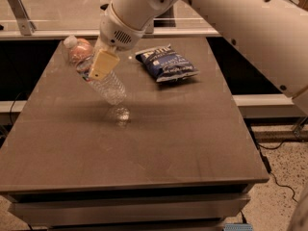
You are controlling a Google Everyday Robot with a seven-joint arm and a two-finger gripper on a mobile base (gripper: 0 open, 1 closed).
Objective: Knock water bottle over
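Note:
The water bottle (107,84) is clear and ribbed with a white cap. It leans steeply, cap toward the far left and base toward the table's middle, just above or at the tabletop. My gripper (103,64) is at the table's far left and is shut across the bottle's middle. One tan pad (102,65) lies over the bottle's front. The other finger is hidden behind the bottle.
A blue chip bag (166,63) lies to the right of the gripper at the back of the brown table (159,148). A round orange fruit (79,49) sits behind the bottle's neck. A rail and a glass wall run behind the table.

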